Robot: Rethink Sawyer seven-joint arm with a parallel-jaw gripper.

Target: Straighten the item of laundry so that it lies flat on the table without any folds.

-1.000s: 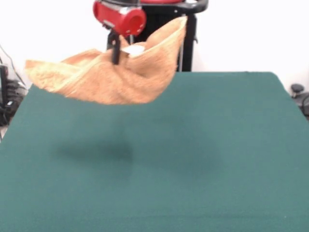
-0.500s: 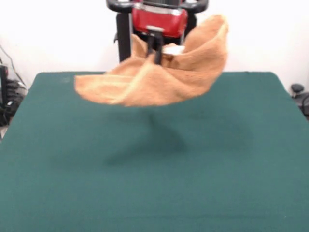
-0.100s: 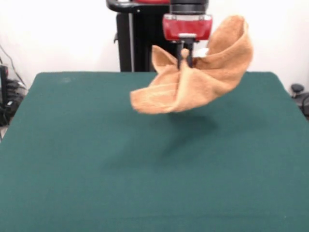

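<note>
Front view, gripper (image 3: pixel 185 58) pinching bunched towel (image 3: pixel 193 82) aloft, table (image 3: pixel 96 159) bare below.

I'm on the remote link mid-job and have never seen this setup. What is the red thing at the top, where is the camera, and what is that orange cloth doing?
The red and black part at the top is the end of a robot arm. Below it sits its gripper, a two-fingered clamp, which is shut on the towel.

There is only one picture of this moment. It is taken from a camera across the table, facing the robot, so the arm comes down from the top of the picture.

The towel is orange-tan terry cloth. It is pinched near its middle and hangs bunched in the air above the green table top, with one flap curling up to the picture's right and another drooping to the left. It casts a faint shadow on the green cloth below. Nothing lies on the table itself, so the flattening is not yet done.
</note>
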